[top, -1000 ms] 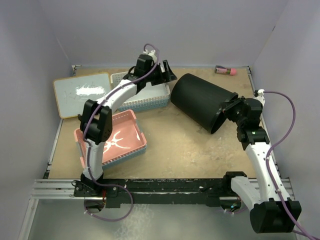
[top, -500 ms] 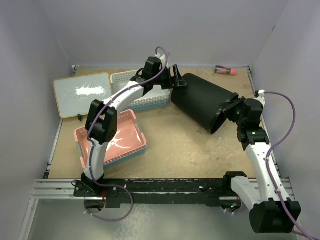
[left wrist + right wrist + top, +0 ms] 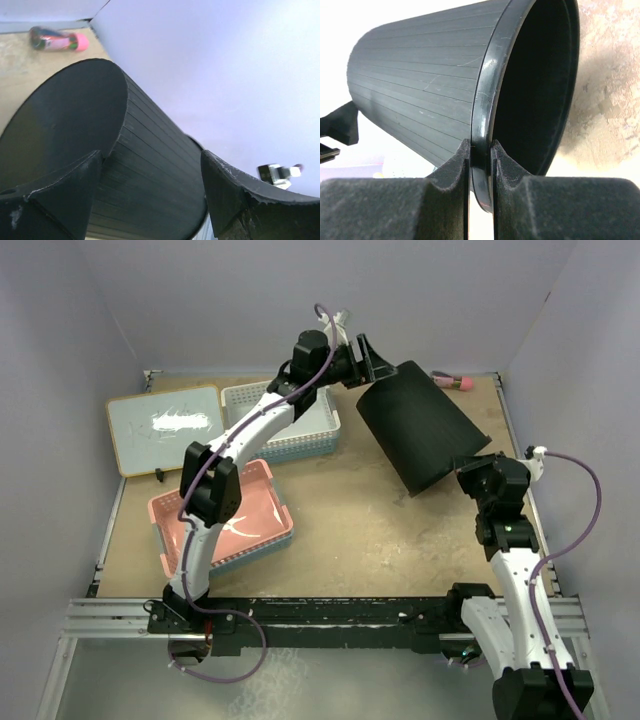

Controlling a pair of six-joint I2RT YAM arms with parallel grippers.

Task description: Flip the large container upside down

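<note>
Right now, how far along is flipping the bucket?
Done: the bucket is tilted, base raised, mouth low. In hand: the right hand pinches its rim; the open left hand straddles its base end. Left: stand it fully mouth-down.

The large container (image 3: 420, 435) is shown in matte black, its wall marked with fine lengthwise ribs and its rim glossier. The counter (image 3: 360, 530) is seen in sandy tan, mottled with paler patches. A pink basket (image 3: 281, 498) is coloured salmon. A white basket (image 3: 320, 425) is patterned with small perforations and edged below in light blue. A whiteboard (image 3: 165, 425) is framed in pale wood. A tube (image 3: 55, 40) is coloured bright pink with a dark, multicoloured end. The arms (image 3: 255, 425) are finished in white with black joints, and purple cables (image 3: 596, 490) are strung along them. The left claw (image 3: 151, 156) is black; the right claw (image 3: 480, 157) is dark grey and rough-textured. The walls (image 3: 300, 300) are tinted pale lavender.
</note>
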